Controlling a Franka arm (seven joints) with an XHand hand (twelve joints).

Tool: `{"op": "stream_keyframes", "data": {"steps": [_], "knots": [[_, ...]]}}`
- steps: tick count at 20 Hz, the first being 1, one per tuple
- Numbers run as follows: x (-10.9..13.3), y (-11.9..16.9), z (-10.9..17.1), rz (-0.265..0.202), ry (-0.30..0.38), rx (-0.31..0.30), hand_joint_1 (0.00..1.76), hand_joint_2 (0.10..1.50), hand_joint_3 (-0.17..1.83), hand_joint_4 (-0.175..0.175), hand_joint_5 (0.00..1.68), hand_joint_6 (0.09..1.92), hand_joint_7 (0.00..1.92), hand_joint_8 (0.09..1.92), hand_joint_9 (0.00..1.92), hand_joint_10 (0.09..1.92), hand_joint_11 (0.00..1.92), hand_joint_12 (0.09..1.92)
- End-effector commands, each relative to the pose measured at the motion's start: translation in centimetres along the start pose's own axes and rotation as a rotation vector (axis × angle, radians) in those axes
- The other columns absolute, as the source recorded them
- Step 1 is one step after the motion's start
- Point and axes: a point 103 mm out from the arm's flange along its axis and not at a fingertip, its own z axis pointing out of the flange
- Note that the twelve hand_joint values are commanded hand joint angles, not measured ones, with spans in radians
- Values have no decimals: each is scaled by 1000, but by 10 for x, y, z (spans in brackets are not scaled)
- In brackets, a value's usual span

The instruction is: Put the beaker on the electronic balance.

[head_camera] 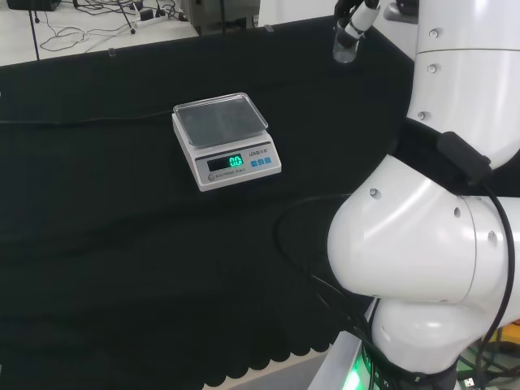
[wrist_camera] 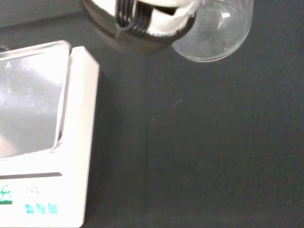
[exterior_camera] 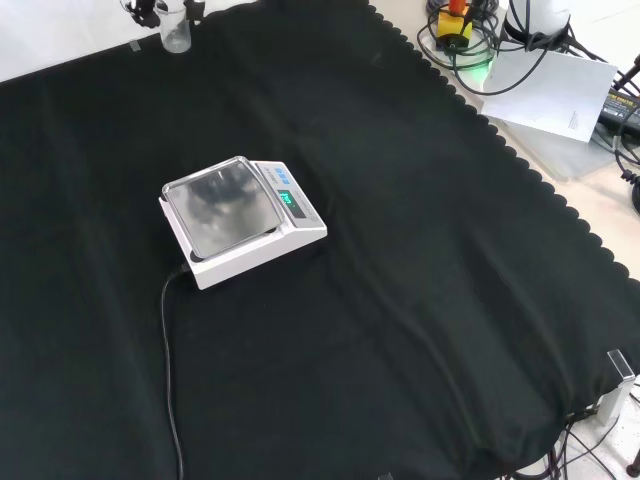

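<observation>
While the hand (head_camera: 355,23) apparently grips the beaker (head_camera: 344,50) aloft, carry it upright over the balance (head_camera: 225,139) pan, lower level.

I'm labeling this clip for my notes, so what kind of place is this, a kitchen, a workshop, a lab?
Most likely a robotics lab set up for chemistry-style handling: an electronic balance on a black cloth, a clear glass beaker in the hand, and loose cables behind the bench.
</observation>
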Motion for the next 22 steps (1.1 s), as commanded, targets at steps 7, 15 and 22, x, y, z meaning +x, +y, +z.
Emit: {"op": "stream_keyframes", "data": {"steps": [7, 15, 22], "knots": [[81, 42, 21, -140, -21, 24, 1359, 1169, 0, -175, 817, 1235, 719, 1248, 977, 1206, 996, 926], [121, 66, 31, -201, -50, 65, 1360, 1168, 0, -175, 818, 1234, 721, 1245, 978, 1205, 996, 927], [148, 85, 41, -252, -64, 98, 1360, 1168, 0, -175, 819, 1232, 722, 1244, 979, 1204, 996, 928]]}}
